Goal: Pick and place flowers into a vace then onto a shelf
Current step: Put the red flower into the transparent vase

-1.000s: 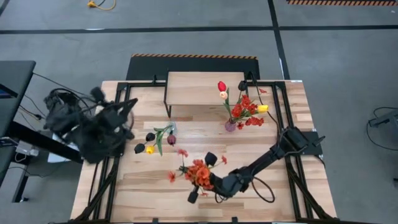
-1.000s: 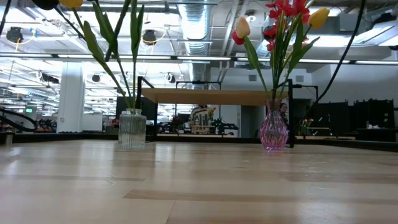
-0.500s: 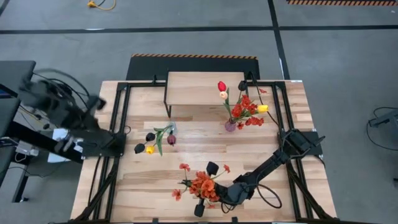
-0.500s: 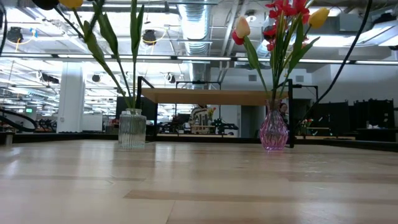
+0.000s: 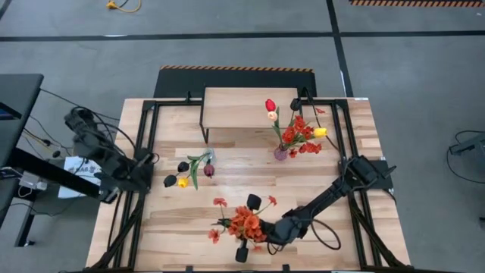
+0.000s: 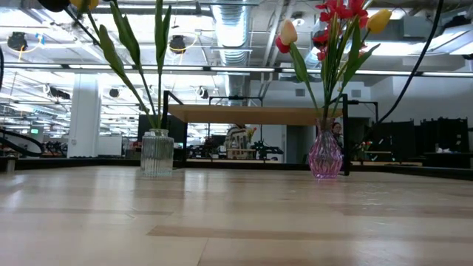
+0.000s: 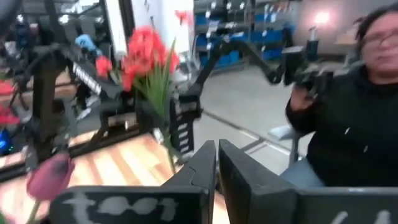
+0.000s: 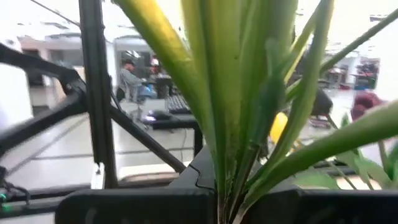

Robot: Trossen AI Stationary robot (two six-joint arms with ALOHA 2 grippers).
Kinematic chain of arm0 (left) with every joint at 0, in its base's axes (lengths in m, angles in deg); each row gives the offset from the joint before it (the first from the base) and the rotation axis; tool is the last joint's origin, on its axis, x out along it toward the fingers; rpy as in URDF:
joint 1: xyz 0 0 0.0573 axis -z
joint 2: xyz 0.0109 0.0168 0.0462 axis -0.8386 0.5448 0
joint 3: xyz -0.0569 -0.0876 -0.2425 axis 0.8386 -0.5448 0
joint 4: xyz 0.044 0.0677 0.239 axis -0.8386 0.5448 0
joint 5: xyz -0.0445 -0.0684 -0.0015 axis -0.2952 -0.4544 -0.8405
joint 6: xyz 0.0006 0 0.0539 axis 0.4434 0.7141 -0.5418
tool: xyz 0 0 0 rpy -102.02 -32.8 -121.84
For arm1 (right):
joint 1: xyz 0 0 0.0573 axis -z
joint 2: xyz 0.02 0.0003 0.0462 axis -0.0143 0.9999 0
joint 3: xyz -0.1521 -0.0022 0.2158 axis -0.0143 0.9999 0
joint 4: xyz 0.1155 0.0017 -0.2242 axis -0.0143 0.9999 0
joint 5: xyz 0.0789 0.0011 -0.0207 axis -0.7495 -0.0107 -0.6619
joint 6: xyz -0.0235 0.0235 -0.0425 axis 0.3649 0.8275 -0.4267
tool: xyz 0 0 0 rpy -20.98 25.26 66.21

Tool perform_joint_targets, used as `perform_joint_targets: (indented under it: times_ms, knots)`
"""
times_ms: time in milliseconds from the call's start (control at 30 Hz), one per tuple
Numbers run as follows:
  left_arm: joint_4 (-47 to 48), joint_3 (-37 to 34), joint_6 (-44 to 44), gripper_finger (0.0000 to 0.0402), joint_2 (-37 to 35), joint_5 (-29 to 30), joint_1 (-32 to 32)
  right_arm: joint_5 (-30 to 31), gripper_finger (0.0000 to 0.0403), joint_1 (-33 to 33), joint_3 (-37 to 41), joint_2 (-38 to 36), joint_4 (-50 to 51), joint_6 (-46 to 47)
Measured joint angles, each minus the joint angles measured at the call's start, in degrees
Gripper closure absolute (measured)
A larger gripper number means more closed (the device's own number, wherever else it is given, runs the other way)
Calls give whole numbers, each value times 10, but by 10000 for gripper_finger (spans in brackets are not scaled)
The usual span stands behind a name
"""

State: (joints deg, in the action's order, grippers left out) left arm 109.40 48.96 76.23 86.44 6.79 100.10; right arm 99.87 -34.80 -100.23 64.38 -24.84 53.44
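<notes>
Standing on the slatted tabletop (image 5: 242, 171) at present: two filled vases, neither yet on the shelf (image 5: 250, 100).

Item 1. Pink glass vase (image 6: 325, 157), beside the shelf's right end, holding red, cream and yellow tulips with red-orange sprays (image 5: 297, 130). Upright, loaded, not shelved.

Item 2. Clear ribbed vase (image 6: 157, 153), left of centre, holding a yellow tulip, dark maroon tulips and green leaves (image 5: 191, 168). Upright, not shelved.

Item 3. Bunch of orange-red blossoms, near the front edge of the table, carried by the right gripper (image 5: 265, 231). In the right wrist view the green stems (image 8: 239, 124) rise straight out from between the jaws, which are closed on them; the blossoms stand above the gripper in the high view.

Item 4. Left gripper (image 7: 216, 163), jaws closed on nothing. The left arm is folded back at the table's left edge, well apart from every flower. A seated person in dark clothing (image 7: 348, 124) shows beyond it.

Item 5. Shelf: plank top bare.

Status, as judged: most flowers appear already in vases; the held bunch remains to be put in a vase, and both vases remain to be lifted onto the shelf.
</notes>
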Motion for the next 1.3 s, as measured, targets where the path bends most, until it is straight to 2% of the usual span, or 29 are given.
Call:
perform_joint_targets:
  times_ms: [100,300,433,667,833,967,1067,1167,1300]
  knots:
    - [0,-12,-6,390,7,32,0,-26,398,10,0,-8,7,-11]
    - [-45,-12,-103,388,17,92,0,-89,398,38,0,-50,80,-15]
    - [-77,-12,-125,388,17,127,0,-144,398,60,0,-86,131,-15]
    - [-75,-12,-131,388,15,132,0,-192,398,88,0,-136,185,-15]
    - [-86,-12,-94,388,15,139,0,-293,400,112,0,-156,190,1]
    - [-97,-9,-43,388,20,172,0,-333,400,132,-9,-155,206,26]
    - [-72,3,-10,388,33,167,0,-365,400,145,-39,-155,244,45]
    - [-57,8,5,384,48,156,0,-374,400,150,-66,-150,279,46]
    - [-49,8,11,359,71,153,0,-377,399,150,-89,-149,308,27]
